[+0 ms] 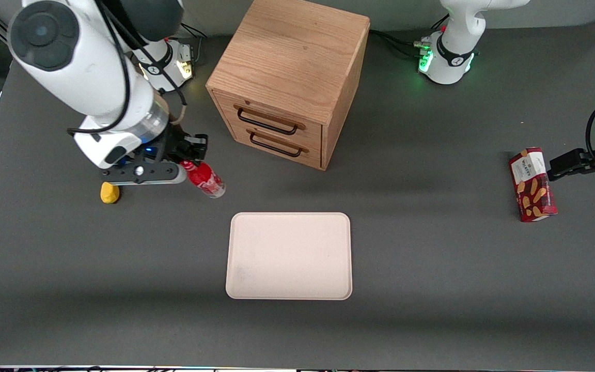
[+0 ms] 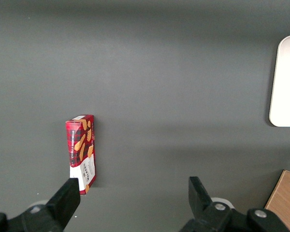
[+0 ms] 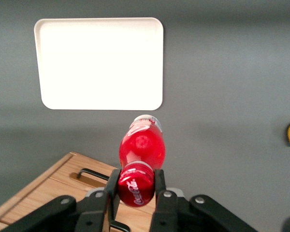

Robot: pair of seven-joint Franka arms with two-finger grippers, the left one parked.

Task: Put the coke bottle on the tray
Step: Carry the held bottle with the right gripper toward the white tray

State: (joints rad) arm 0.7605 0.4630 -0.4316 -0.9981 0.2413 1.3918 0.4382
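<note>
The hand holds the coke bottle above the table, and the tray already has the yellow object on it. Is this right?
Not quite. The hand does hold the coke bottle above the table, but the tray is bare. The front view shows the yellow object on the table near the hand.

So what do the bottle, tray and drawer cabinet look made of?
Coke bottle, held in the gripper above the table: glossy red, clear base, likely plastic. Tray: matte pale cream, uniform, probably plastic. Cabinet: grain shows, likely wood, with dark handles.
</note>
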